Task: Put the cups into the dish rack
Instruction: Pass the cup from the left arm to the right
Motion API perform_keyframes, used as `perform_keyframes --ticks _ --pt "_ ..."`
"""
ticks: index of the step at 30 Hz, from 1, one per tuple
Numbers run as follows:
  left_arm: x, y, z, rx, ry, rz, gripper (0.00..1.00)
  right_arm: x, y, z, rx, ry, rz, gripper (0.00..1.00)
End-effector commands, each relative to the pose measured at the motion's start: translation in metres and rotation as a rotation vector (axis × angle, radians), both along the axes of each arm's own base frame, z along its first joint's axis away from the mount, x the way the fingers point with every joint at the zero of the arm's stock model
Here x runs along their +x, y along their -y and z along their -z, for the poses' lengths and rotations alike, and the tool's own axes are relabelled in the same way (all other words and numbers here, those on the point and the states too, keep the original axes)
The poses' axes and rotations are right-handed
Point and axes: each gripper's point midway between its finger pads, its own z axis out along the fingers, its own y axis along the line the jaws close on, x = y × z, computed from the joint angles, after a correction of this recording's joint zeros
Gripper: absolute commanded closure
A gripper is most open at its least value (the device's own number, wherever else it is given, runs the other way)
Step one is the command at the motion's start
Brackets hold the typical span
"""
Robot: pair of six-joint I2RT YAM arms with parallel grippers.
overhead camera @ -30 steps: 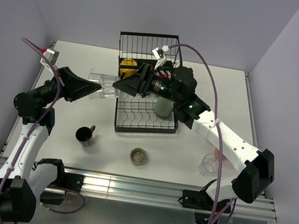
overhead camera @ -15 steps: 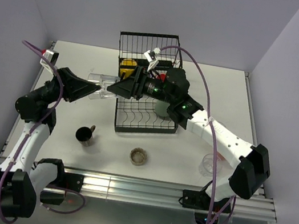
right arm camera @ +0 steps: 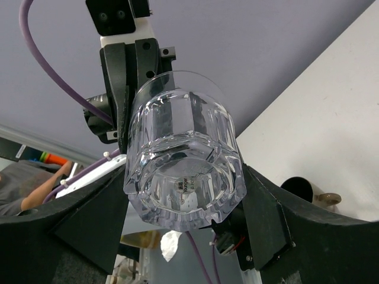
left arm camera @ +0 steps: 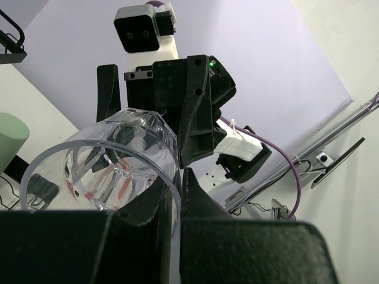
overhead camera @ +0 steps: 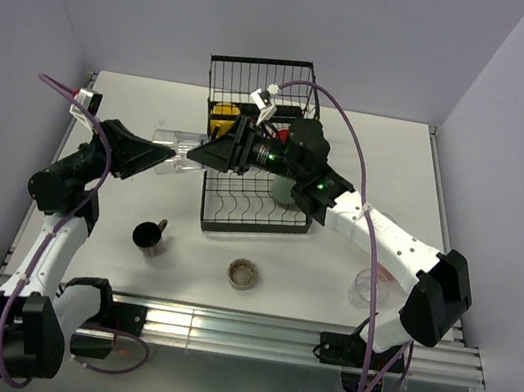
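A clear glass (overhead camera: 177,149), one of the cups, hangs on its side in the air left of the dish rack (overhead camera: 263,72). My left gripper (overhead camera: 162,154) is shut on its rim; in the left wrist view one finger is inside the glass (left arm camera: 100,171) and one outside, at the left gripper (left arm camera: 177,189). My right gripper (overhead camera: 205,151) meets it from the rack side. Its open jaws flank the base of the glass (right arm camera: 183,171) closely at the right gripper (right arm camera: 185,198). A yellow cup (overhead camera: 223,116) and a green tumbler (overhead camera: 286,190) sit in the rack.
A black mug (overhead camera: 148,236) and a low brownish glass (overhead camera: 243,274) stand on the table near the front. Another clear glass (overhead camera: 368,288) stands at the front right beside the right arm's base. The right arm stretches across the rack.
The right gripper has moved slightly left at the glass base, and its jaws have narrowed around it. The left gripper keeps its hold almost in place.
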Motion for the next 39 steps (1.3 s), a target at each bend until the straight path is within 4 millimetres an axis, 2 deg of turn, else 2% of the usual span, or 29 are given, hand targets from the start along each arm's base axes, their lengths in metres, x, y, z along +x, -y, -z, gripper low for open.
perform_keyframes --ticks 1,5,6,8,11,13,20,24,28,30,37,39 --pt "-0.009 0.003 -0.002 0.026 0.069 0.005 1.00 -0.010 -0.003 -0.027 0.070 0.055 -0.010 1.00" --pt "-0.007 0.003 0.000 0.034 0.065 -0.003 0.88 -0.008 0.003 -0.027 0.067 0.060 0.027 1.00" --pt "-0.006 0.003 0.001 0.035 0.052 -0.007 0.77 -0.006 0.005 -0.028 0.068 0.062 0.037 1.00" --pt "-0.006 0.003 0.001 0.045 0.061 -0.011 0.75 -0.006 0.008 -0.029 0.068 0.064 0.051 1.00" --pt "-0.004 0.003 0.003 0.060 0.052 -0.021 0.66 -0.004 0.011 -0.031 0.068 0.065 0.065 1.00" --pt "0.000 0.002 0.007 0.074 0.043 -0.037 0.56 -0.002 0.015 -0.031 0.067 0.064 0.072 1.00" --pt "0.006 0.001 0.010 0.081 0.018 -0.055 0.34 0.003 0.025 -0.030 0.060 0.062 0.109 1.00" --pt "0.010 0.001 0.009 0.093 0.021 -0.072 0.30 0.007 0.030 -0.030 0.054 0.064 0.125 1.00" --pt "0.013 0.000 0.007 0.105 0.015 -0.079 0.29 0.011 0.038 -0.030 0.045 0.067 0.157 1.00" --pt "0.019 -0.001 0.013 0.123 -0.011 -0.100 0.29 0.014 0.042 -0.028 0.035 0.065 0.171 1.00" --pt "0.027 -0.006 0.014 0.167 -0.036 -0.162 0.29 0.024 0.054 -0.018 -0.021 0.066 0.230 1.00" --pt "0.031 -0.009 0.016 0.193 -0.030 -0.193 0.29 0.028 0.057 -0.010 -0.058 0.052 0.257 1.00"
